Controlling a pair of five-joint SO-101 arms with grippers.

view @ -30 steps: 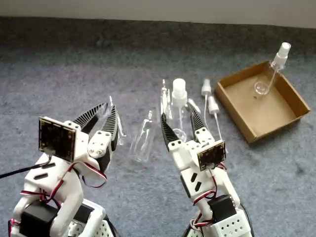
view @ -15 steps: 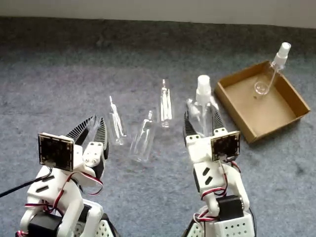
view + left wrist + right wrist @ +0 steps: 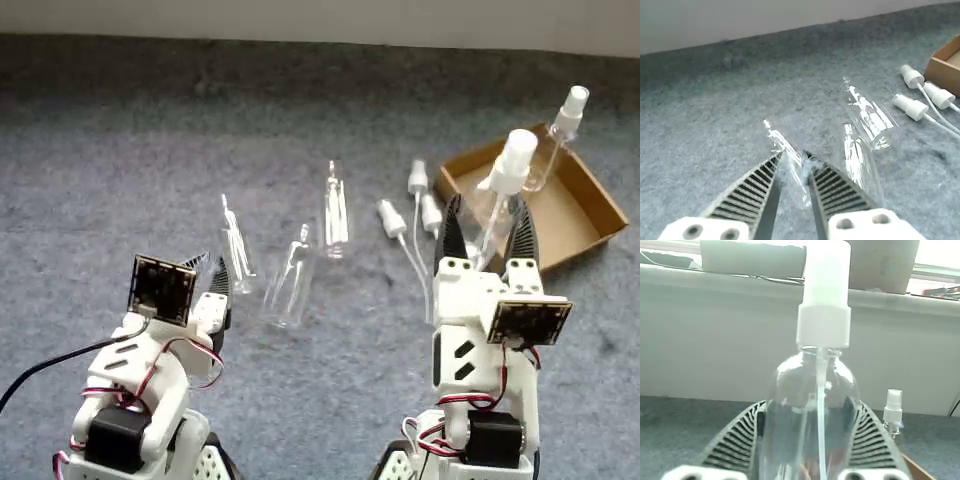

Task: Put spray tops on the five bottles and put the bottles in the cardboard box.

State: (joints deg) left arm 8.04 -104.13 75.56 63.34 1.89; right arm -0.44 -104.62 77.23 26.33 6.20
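One capped bottle (image 3: 812, 405), clamped in the right gripper (image 3: 487, 225), has reached the cardboard box (image 3: 580, 245): deposit next. Left gripper (image 3: 792, 156) has retracted, jaws narrowly parted astride an uncapped bottle (image 3: 777, 140).

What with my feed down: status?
Right tool shut on clear plastic bottle with white spray top, near brown cardboard box. Left tool open astride uncapped clear bottle. Second capped bottle leans in box.
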